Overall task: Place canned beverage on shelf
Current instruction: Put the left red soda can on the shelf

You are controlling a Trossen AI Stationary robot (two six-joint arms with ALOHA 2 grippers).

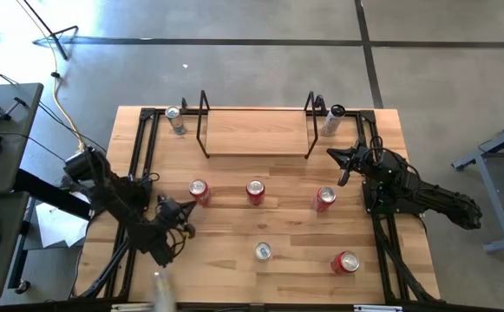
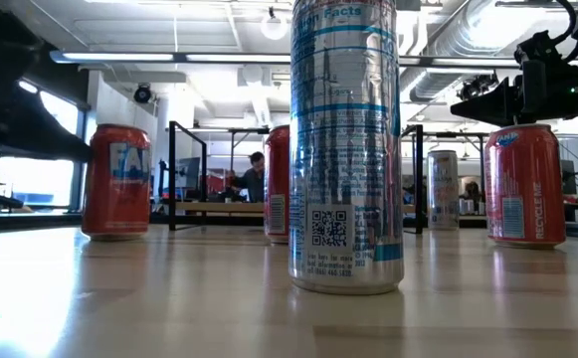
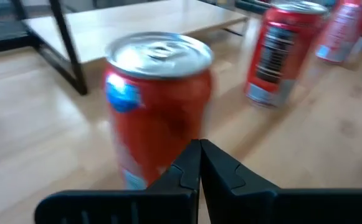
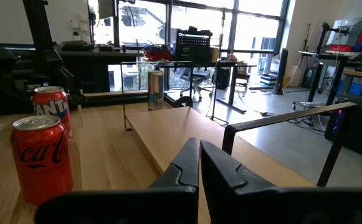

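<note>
Shelf (image 1: 256, 132) board bare; no can placed yet. My left tool (image 3: 199, 163) is clenched empty, just short of the nearest red can (image 3: 159, 106). Right tool (image 4: 199, 163) clenched, waiting beside shelf.

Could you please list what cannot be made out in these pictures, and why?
- Low view: the silver can stands close to the camera; its top is cut off by the edge, and it hides part of the shelf.
- Left wrist view: the nearest red can is blurred, so its label is unreadable.
- High view: can labels are too small to read, as on the red can at the right front.
</note>
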